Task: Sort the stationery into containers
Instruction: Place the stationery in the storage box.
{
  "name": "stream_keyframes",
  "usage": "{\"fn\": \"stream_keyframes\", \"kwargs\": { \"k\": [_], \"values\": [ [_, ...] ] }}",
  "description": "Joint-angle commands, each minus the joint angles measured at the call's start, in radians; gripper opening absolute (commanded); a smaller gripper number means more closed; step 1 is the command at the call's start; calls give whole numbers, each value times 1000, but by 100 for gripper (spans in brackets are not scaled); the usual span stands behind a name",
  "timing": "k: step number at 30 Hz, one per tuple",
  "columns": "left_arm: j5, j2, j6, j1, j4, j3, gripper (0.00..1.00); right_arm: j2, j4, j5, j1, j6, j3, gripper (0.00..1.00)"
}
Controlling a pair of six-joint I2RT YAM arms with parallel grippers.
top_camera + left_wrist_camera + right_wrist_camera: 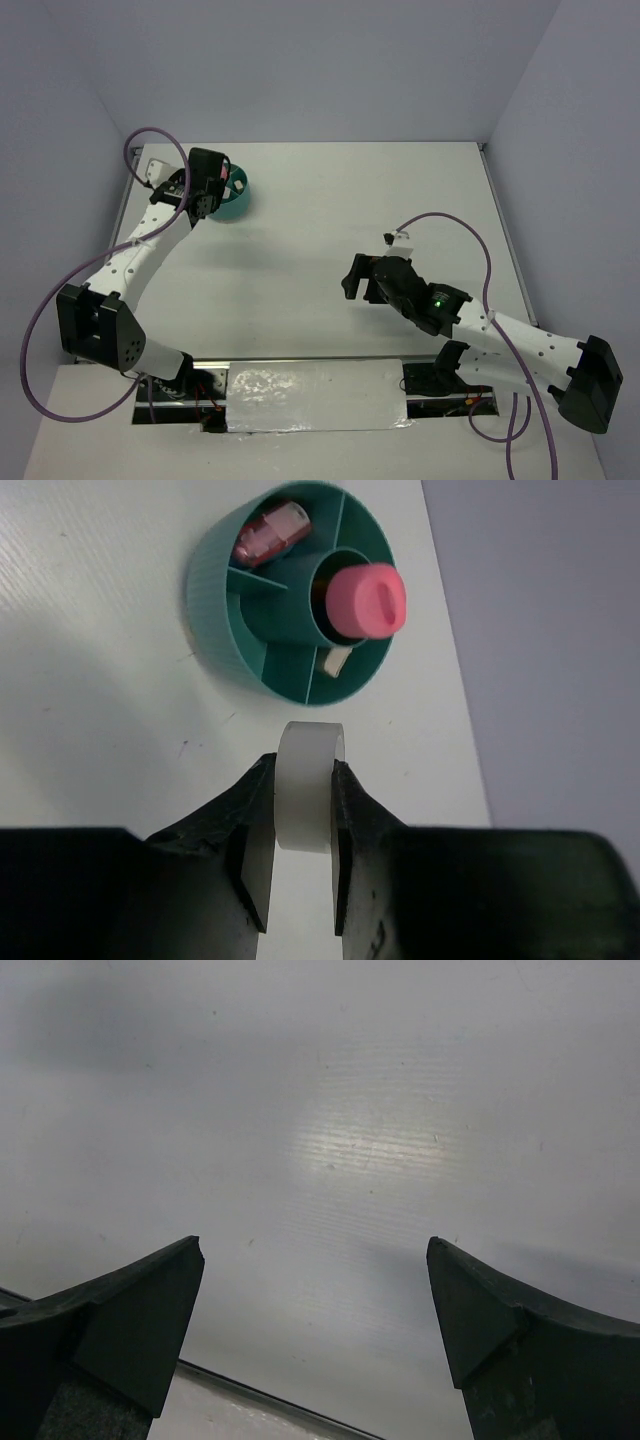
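My left gripper [303,767] is shut on a clear-white tape ring [306,810], holding it upright by its flat sides just short of the round teal organiser [205,610]. A pink stubby stick [368,600] stands in the central well. One outer compartment holds a translucent pink item [270,532], another a small white piece [335,661]. From above, the left gripper [205,200] hangs beside the organiser [240,207] at the table's far left. My right gripper [353,279] is open over bare table in the middle right, its fingers [150,1300] spread wide with nothing between them.
The table's back edge [455,730] runs close behind the organiser, with the grey wall beyond it. A foil-covered strip [315,395] lies between the arm bases at the near edge. Purple cables [470,235] loop over both arms.
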Motion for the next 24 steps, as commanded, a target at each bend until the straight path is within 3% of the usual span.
{"fn": "stream_keyframes", "kwargs": {
  "k": [1, 6, 9, 17, 24],
  "values": [
    [-57, 12, -170, 35, 56, -60, 0, -6, 47, -11, -3, -39, -5, 100],
    [-15, 41, -160, 89, 272, -201, 4, 3, 111, -69, -2, -80, 4, 100],
    [12, 80, -109, 108, 342, -201, 4, -2, 146, -99, -3, -103, -5, 100],
    [52, 105, -74, 117, 454, -242, 8, 43, 159, -109, -3, -137, -4, 100],
    [72, 121, -78, 123, 482, -242, 19, 63, 179, -123, -3, -145, -8, 100]
  ]
}}
